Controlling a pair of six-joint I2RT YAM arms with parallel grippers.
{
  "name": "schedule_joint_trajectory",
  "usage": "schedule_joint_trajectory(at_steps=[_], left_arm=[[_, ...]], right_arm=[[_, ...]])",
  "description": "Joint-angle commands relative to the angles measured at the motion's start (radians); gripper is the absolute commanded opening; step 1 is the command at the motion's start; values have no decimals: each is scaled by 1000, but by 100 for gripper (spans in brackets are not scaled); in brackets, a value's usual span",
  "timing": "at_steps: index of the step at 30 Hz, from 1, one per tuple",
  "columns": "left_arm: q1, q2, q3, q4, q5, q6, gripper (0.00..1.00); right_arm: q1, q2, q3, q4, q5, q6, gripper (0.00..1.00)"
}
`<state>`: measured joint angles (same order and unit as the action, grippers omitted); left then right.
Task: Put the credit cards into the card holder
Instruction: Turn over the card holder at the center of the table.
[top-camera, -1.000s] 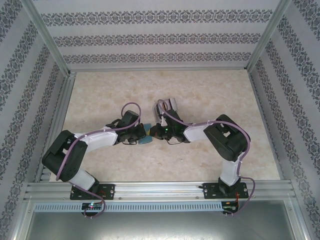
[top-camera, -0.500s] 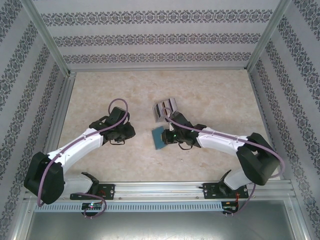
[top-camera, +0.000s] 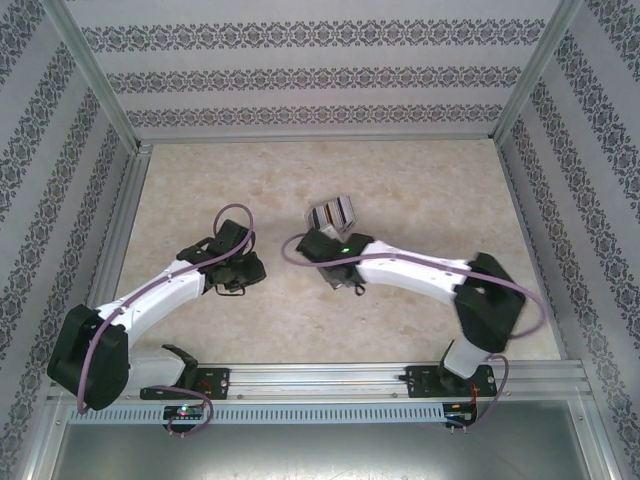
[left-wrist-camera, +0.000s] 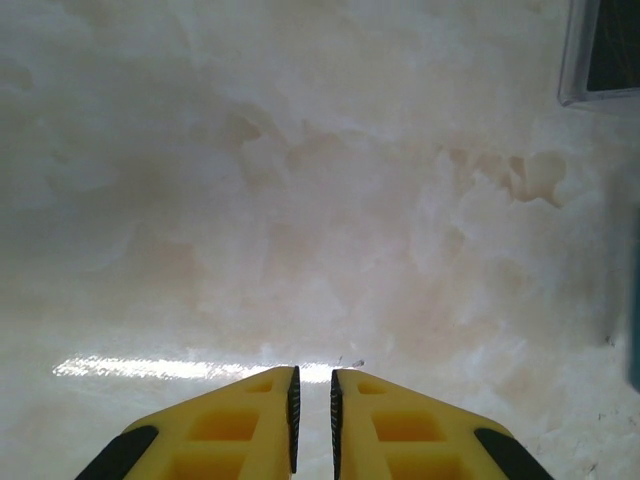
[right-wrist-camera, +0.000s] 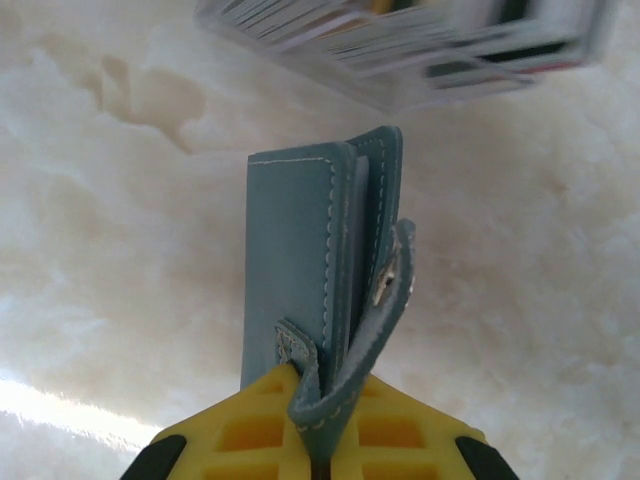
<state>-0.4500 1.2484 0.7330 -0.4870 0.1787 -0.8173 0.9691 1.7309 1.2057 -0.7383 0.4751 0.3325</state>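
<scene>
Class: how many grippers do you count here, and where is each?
2. The left gripper hangs over the table, jaws a slit apart; the right gripper clamps the teal wallet near the card rack.

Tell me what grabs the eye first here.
The small teal-blue stitched folding wallet stands out against the pale marbled table, pinched by its near edge in the right gripper. Just beyond it sits a pale rack packed with thin plastic cards. The left gripper hangs empty, a slit apart.
</scene>
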Motion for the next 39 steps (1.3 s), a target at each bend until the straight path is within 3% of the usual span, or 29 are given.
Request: schedule_joint_trajectory(at_steps=[1, 5, 8, 11, 16, 21, 25, 28, 33, 39], left_arm=[[24, -48, -26, -2, 7, 23, 19], [47, -87, -64, -7, 8, 20, 19], [61, -103, -92, -2, 11, 14, 18], [66, -109, -102, 1, 15, 10, 19], [78, -101, -92, -7, 15, 19, 19], [89, -77, -45, -7, 22, 33, 19], [89, -20, 22, 9, 55, 53, 19], [89, 50, 94, 31, 102, 77, 19], [60, 174, 219, 77, 172, 102, 19], [-20, 347, 350, 128, 218, 123, 17]], right_arm=[[72, 146, 105, -65, 119, -5, 5], [156, 230, 174, -50, 106, 11, 5], [180, 229, 167, 1, 18, 37, 11], [189, 196, 124, 49, -43, 54, 29], [191, 49, 22, 135, -162, 84, 38], [182, -103, -62, 179, -294, 109, 41], [161, -228, -208, 298, -420, 159, 40], [78, -296, -342, 382, -534, 243, 34], [-35, -401, -524, 483, -604, 364, 21], [-156, -388, -616, 624, -712, 428, 19]])
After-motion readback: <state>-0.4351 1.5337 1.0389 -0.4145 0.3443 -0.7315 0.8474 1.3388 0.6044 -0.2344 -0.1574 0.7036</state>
